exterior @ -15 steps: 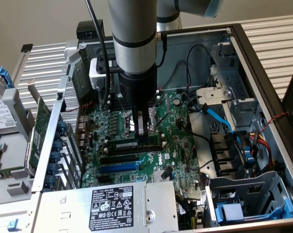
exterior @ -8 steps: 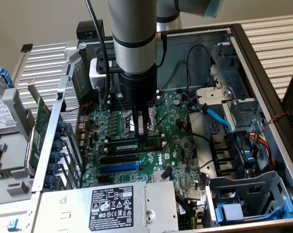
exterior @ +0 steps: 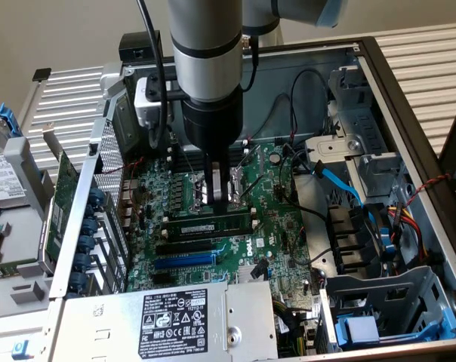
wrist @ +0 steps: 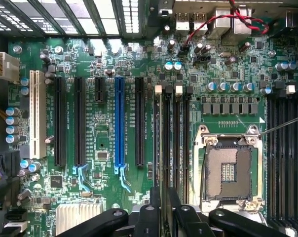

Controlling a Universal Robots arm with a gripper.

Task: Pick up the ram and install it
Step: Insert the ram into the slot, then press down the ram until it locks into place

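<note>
The open computer case [exterior: 409, 98] lies on its side, with the motherboard [exterior: 266, 219] facing up inside it. The robot arm [exterior: 205, 68] descends into the case from above, a black cable running down its side.

Along the near edge sits the power supply [exterior: 175, 320], its white-printed label facing up. Toward the exterior view's right, a metal drive cage [exterior: 386, 302] holds a blue plastic part, and a blue data cable [exterior: 345, 185] runs beside bundled red, yellow and black wires. On the exterior view's left, blue card-retainer clips [exterior: 88, 249] line the rear wall of the case.

On the motherboard, the wrist view shows the empty processor socket [wrist: 230, 170] with its metal frame. On one side of the socket stand the memory slots, on the other a second bank of long black slots [wrist: 284, 153]. Past the memory slots stand the expansion slots [wrist: 80, 123], black, with one blue and one white.

The gripper [exterior: 222, 197] hangs low over the board, its jaws set narrowly apart and holding nothing. The ram [exterior: 209, 225] lies level along the board, just below the fingertips and next to the black expansion slots. In the wrist view it appears edge-on in a memory slot [wrist: 160, 143], directly ahead of the fingers [wrist: 149, 217]. The pictures do not show whether it is fully seated.
</note>
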